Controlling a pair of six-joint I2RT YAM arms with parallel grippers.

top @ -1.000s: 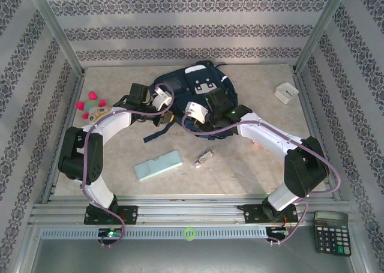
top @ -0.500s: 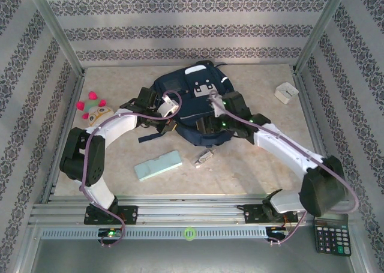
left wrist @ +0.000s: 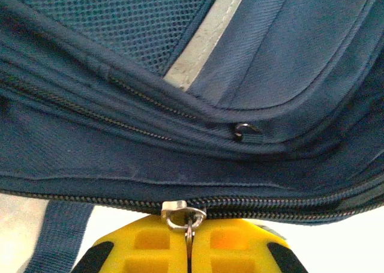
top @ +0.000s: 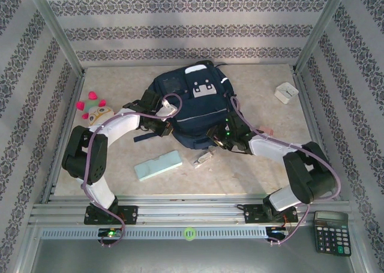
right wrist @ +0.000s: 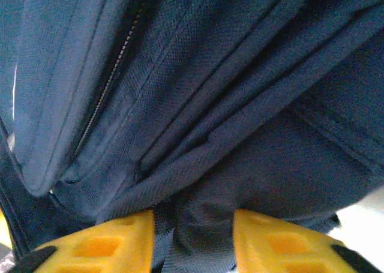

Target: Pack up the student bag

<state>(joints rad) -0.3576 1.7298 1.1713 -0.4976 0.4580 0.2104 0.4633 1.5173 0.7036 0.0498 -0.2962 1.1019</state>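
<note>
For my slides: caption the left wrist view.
Left gripper pinches the silver zipper pull on the navy student bag.

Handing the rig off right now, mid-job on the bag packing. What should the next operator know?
Left gripper: shut on the zipper pull of the student bag, left side.
Right gripper: jaws around a fold of bag fabric at its near edge; grip unclear.
Bag lies flat mid-table. Mint case, small grey item, plush toy and white box lie outside it.
Done: nothing visibly packed. Left: unzip, load items, close.
</note>
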